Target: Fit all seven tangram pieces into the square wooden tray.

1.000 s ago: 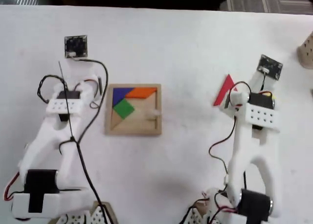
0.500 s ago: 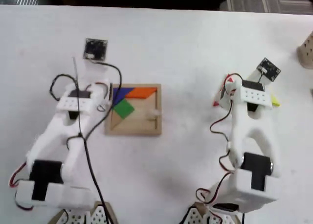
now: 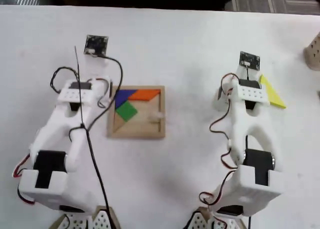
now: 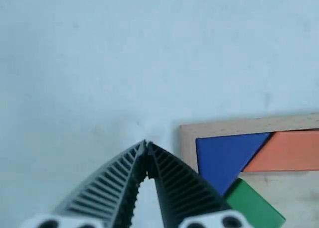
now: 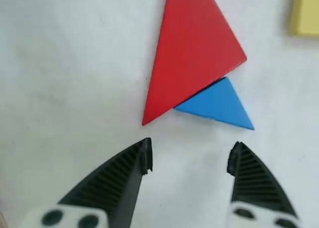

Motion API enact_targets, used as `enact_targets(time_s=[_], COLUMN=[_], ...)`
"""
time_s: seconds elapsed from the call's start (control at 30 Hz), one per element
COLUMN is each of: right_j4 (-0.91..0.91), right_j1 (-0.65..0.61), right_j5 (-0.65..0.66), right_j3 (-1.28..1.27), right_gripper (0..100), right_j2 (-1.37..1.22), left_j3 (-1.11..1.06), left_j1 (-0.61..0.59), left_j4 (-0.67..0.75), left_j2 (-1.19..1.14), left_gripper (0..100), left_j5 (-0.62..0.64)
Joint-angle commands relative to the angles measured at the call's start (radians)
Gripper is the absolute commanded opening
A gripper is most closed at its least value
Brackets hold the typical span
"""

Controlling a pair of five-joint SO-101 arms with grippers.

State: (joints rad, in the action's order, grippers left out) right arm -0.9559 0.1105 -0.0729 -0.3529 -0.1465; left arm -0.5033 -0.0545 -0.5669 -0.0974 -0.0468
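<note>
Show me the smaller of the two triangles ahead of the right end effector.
The light blue triangle: it lies against one edge of the red triangle, which is clearly larger.

The high camera sits well above the desk [image 3: 190, 39] and looks almost straight down, with the arms' bases nearest it and the desk's far edge opposite. The left wrist camera rides behind the left claw [image 4: 146, 147], close over the desk, facing along it toward a corner of the tray [image 4: 185, 138], which the high view also covers. The right wrist camera looks down past the right claw [image 5: 190, 148], close above the red triangle [image 5: 192, 49]. It partly catches the yellow piece [image 5: 305, 11], shared with the high view.
</note>
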Motion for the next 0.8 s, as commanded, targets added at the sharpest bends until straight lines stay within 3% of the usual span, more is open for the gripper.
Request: enact_targets(time_s=[0.0, 0.23, 0.4, 0.77], right_j4=[0.050, 0.111, 0.070, -0.038], right_j1=[0.035, 0.042, 0.031, 0.056], right_j5=[0.028, 0.044, 0.264, 0.270], right_j3=[0.048, 0.048, 0.109, 0.275], right_gripper=[24.5, 24.5, 24.5, 24.4], right_j2=[0.008, -0.027, -0.111, -0.252], left_j3=[0.052, 0.052, 0.052, 0.052], left_j1=[-0.007, -0.007, -0.007, -0.007], left_j4=[-0.006, -0.005, -0.005, -0.008], left_j2=[0.002, 0.002, 0.002, 0.002], left_gripper=[3, 3, 3, 3], left_j5=[0.011, 0.009, 0.009, 0.009])
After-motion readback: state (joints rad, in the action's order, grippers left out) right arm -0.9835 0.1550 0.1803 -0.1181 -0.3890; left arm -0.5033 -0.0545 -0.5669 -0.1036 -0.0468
